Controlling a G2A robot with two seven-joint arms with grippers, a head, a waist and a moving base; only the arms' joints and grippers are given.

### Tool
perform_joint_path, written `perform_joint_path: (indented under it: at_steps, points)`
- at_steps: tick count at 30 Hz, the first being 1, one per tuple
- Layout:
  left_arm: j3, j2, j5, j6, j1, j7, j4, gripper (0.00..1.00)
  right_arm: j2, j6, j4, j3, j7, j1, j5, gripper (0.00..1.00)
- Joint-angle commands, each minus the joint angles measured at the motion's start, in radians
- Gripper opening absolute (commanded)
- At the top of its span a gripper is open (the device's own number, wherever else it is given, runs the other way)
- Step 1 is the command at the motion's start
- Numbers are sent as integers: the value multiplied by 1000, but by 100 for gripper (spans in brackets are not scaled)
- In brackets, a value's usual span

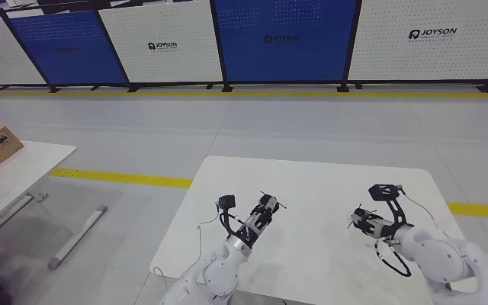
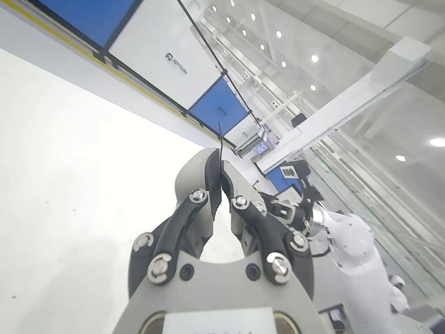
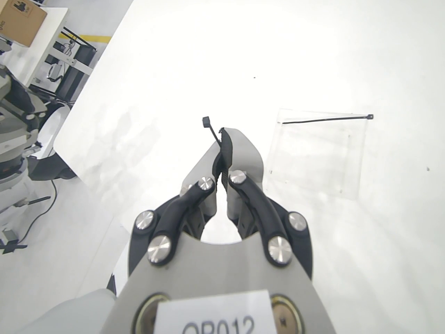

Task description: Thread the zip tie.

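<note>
Black plastic zip-tie tail [image 2: 220, 140] is pinched in your left gripper [image 2: 221, 167], square black head [image 3: 205, 120] in your right gripper [image 3: 220, 151], well apart; threading appears pending, so bring tip to head.

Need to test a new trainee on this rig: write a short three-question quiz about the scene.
1. True or false: the left gripper is open.
2. Multiple choice: which part of its zip tie pokes out past the right gripper? A) the square head B) the pointed tail C) nothing
3. Count the zip ties in the right wrist view.
Key: 1 false, it is shut on a thin black strip. 2 A. 3 two, the second tie lying on a clear tray.
</note>
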Motion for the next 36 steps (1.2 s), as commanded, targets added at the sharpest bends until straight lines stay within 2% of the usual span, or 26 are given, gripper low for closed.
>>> perform_joint_path:
  at_steps: [1,4,13,15,20,23,26,31,32,34,36]
  points:
    - [6,-3,46,58,-1,44,-8,0,0,0,0,0,0,0,0,0]
    - [22,-9,113,97,-2,111,-9,0,0,0,0,0,0,0,0,0]
    - [22,-9,113,97,-2,111,-9,0,0,0,0,0,0,0,0,0]
    - [22,-9,113,97,-2,111,-9,0,-1,-30,-7,0,-26,-12,30,0]
    - [22,-9,113,97,-2,111,-9,0,-4,-167,-35,22,-151,-61,161,0]
    - [22,-9,113,97,-2,111,-9,0,-10,-231,-45,-7,-212,-74,210,0]
    - [22,-9,113,97,-2,111,-9,0,-17,-226,-16,-56,-186,-44,235,0]
    - [22,-9,113,97,-2,111,-9,0,-17,-226,-16,-56,-186,-44,235,0]
    - [21,-9,112,105,-1,99,-4,0,-17,-226,-16,-56,-186,-44,235,0]
    - [9,-6,113,154,-2,35,-4,0,-17,-226,-16,-56,-186,-44,235,0]
    - [-3,-5,71,201,0,-34,-20,0,-17,-226,-16,-56,-186,-44,235,0]
